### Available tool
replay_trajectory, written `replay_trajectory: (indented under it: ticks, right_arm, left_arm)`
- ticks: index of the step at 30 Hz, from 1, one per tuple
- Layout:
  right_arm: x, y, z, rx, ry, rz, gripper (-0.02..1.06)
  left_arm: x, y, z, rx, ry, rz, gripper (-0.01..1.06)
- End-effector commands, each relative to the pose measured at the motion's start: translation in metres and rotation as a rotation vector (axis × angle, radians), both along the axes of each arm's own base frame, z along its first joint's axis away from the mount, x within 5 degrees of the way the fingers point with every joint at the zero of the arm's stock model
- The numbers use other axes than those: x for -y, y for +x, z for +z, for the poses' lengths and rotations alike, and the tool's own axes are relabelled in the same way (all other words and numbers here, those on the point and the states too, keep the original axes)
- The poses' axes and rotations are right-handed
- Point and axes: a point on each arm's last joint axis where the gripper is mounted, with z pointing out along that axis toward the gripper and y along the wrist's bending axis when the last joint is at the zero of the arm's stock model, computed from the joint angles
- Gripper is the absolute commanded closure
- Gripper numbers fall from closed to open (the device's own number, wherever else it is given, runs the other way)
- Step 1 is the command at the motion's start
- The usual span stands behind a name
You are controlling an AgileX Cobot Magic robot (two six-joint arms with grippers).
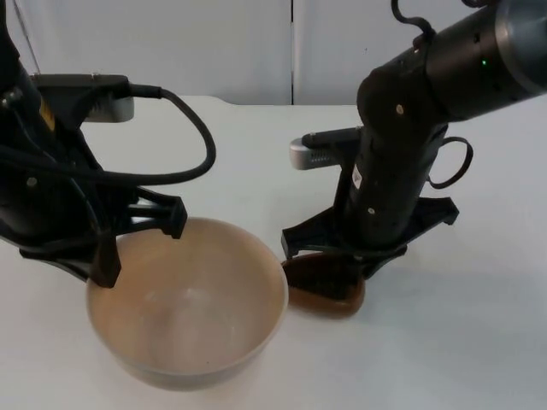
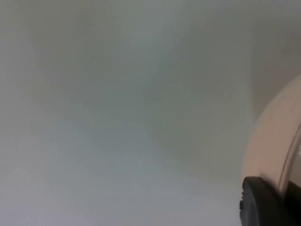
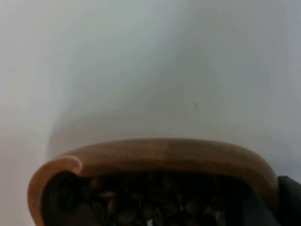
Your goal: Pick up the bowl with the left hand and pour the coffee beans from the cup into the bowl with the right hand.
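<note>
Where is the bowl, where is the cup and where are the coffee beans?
bowl (image 1: 192, 312): top view, on its inner wall.
cup (image 3: 164, 155): right wrist view, on its wooden rim.
coffee beans (image 3: 155, 200): right wrist view, on the beans inside the cup.

- The right gripper (image 1: 329, 272) covers most of the cup (image 1: 342, 301).
- The picture's edge cuts off the coffee beans (image 3: 155, 202).
- The left gripper (image 1: 137, 243) hides part of the bowl (image 1: 197, 307) rim.
</note>
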Motion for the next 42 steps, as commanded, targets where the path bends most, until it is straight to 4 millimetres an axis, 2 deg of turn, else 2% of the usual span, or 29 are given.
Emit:
replay_trajectory:
  ticks: [1,4,7,8,14,15,16,19,20,24,32,37,42]
  right_arm:
    - [0.002,0.0,0.015,0.027,-0.016,0.03,1.05]
    - [0.005,-0.001,0.029,0.049,-0.037,0.045,1.05]
    - [0.011,-0.002,0.054,0.087,-0.067,0.061,1.05]
    - [0.011,-0.002,0.054,0.087,-0.067,0.061,1.05]
    - [0.024,-0.01,0.102,0.138,-0.087,0.106,1.05]
    - [0.024,-0.01,0.102,0.138,-0.087,0.106,1.05]
    - [0.029,-0.011,0.111,0.146,-0.087,0.113,1.05]
    - [0.038,-0.019,0.139,0.164,-0.098,0.138,1.05]
    - [0.038,-0.019,0.139,0.164,-0.098,0.138,1.05]
    - [0.049,-0.031,0.168,0.185,-0.101,0.162,1.05]
    - [0.065,-0.048,0.196,0.172,-0.141,0.19,1.05]
    - [0.068,-0.052,0.197,0.141,-0.168,0.211,1.05]
    - [0.062,-0.056,0.197,0.137,-0.169,0.234,1.05]
  left_arm:
    - [0.002,-0.001,0.002,0.01,-0.014,0.006,1.05]
    - [0.002,-0.001,0.002,0.01,-0.014,0.006,1.05]
    - [0.002,-0.001,0.002,0.012,-0.015,0.006,1.05]
    - [0.002,-0.001,0.002,0.012,-0.015,0.006,1.05]
    - [0.002,-0.001,0.002,0.013,-0.017,0.009,1.05]
    - [0.002,-0.001,0.002,0.013,-0.017,0.009,1.05]
    - [0.002,-0.001,0.002,0.013,-0.017,0.009,1.05]
    - [0.002,-0.001,0.002,0.014,-0.02,0.016,1.05]
    - [0.002,-0.001,0.002,0.014,-0.02,0.016,1.05]
    - [0.002,-0.001,0.002,0.011,-0.025,0.028,1.05]
    - [0.003,0.0,0.002,0.021,-0.033,0.034,1.05]
    - [0.003,0.0,0.002,0.024,-0.036,0.037,1.05]
    - [0.003,0.0,0.002,0.024,-0.04,0.04,1.05]
